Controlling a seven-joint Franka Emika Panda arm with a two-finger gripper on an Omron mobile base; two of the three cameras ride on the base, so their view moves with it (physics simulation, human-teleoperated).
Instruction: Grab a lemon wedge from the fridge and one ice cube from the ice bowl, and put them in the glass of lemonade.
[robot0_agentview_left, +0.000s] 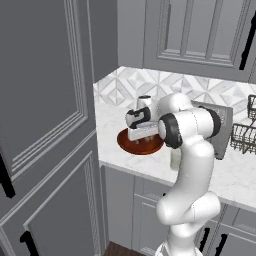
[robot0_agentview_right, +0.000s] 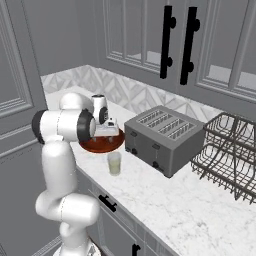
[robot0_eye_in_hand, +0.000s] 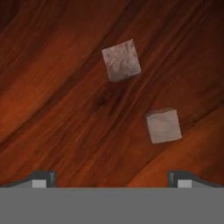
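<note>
A: Ice bowl (robot0_agentview_left: 125, 141), the wide shallow reddish-brown wooden-looking dish, sits on the white marbled counter (robot0_agentview_right: 165, 200); call it the landmark; the boxy grey four-slot toaster (robot0_agentview_right: 162, 137) stands just beside it, and the dark wire dish rack (robot0_agentview_right: 227, 152) sits beyond the toaster, well apart from the bowl.

B: And the drink?

A: The glass of lemonade (robot0_agentview_right: 114, 163), a small clear tumbler of pale yellow-green liquid, stands near the bowl's rim on the counter's front side; the white arm's two-finger gripper (robot0_eye_in_hand: 112, 178) hangs straight over the bowl, jaws spread wide, grasping nothing.

B: What lies inside?

A: Two pale whitish pieces on the wood grain; the ice cube (robot0_eye_in_hand: 163, 126) nearer the fingertips (robot0_eye_in_hand: 180, 179), and a second ice cube (robot0_eye_in_hand: 121, 60) further in; they lie apart, not touching.

B: Risks?

A: As I judge it, the nearer cube lies off to one side of the jaws' midline; closing there could nudge it along the smooth wood instead of pinching it; such a small, likely slick cube might also pop out of the grip on the way to the glass.
</note>
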